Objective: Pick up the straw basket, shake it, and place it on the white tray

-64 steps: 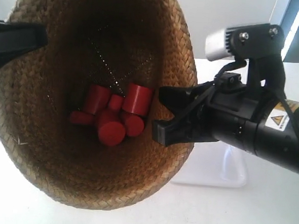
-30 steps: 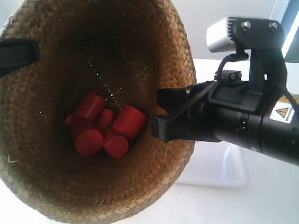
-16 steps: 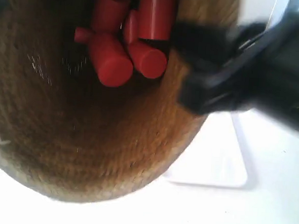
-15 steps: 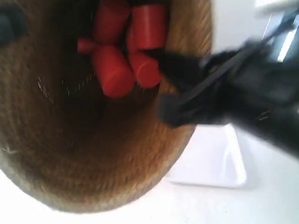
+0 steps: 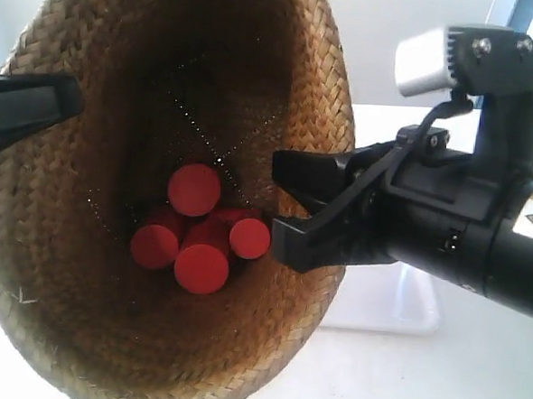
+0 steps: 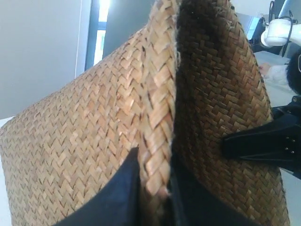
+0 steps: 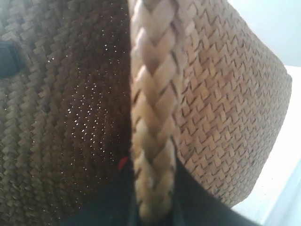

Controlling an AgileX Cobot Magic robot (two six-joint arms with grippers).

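Note:
The straw basket (image 5: 105, 325) hangs in the air, filling the exterior view, its dark inside facing the camera with several red cylinders (image 5: 201, 236) at the bottom. My right gripper (image 5: 289, 201) is shut on the braided rim (image 7: 153, 141) at the exterior view's right, one finger inside and one outside. My left gripper (image 5: 50, 105) is shut on the opposite rim (image 6: 157, 141) at the exterior view's left. The white tray (image 5: 396, 302) lies on the table behind and below the basket, partly hidden by it and by the right arm.
A white table top (image 5: 472, 384) lies under everything. A pale wall stands behind, with a window strip (image 5: 531, 17) at the far right. The right arm's camera housing (image 5: 456, 57) rises above its wrist.
The basket jerked down and up again through blurred frames. The red cylinders tumbled inside and now show their round ends. Both grippers kept their hold on the rim.

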